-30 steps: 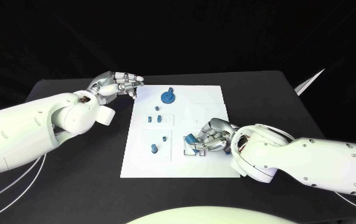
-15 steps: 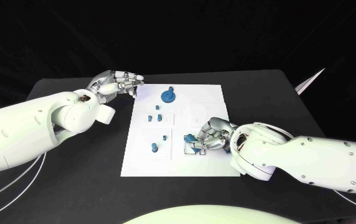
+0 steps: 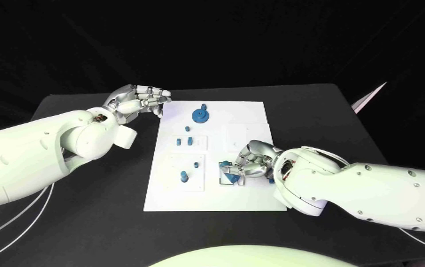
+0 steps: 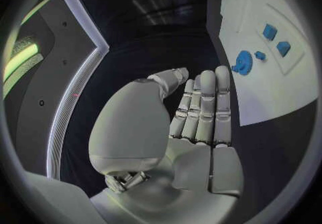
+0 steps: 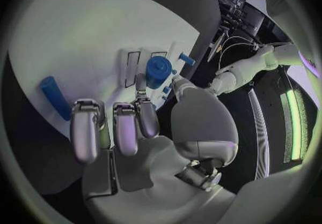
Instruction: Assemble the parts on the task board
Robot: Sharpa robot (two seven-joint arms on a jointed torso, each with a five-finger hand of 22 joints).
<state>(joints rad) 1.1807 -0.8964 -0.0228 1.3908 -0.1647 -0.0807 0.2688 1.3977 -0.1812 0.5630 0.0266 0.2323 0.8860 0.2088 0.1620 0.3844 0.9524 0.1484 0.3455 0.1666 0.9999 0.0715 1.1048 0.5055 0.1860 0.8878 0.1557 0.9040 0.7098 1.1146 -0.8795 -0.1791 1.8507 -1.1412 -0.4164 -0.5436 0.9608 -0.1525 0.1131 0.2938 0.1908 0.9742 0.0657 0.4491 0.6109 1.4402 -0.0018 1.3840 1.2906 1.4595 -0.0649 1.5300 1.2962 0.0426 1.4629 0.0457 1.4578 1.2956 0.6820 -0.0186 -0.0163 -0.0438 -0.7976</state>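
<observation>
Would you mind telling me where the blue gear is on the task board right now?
In the head view the blue gear lies at the far end of the task board, just beside the left hand, well away from the right hand.

Glossy white arms (image 3: 53, 147) end in silver, segmented robot hands (image 4: 195, 122).

Dim black surroundings, brightly lit white board (image 3: 212, 156), fisheye-bent wrist edges
</observation>
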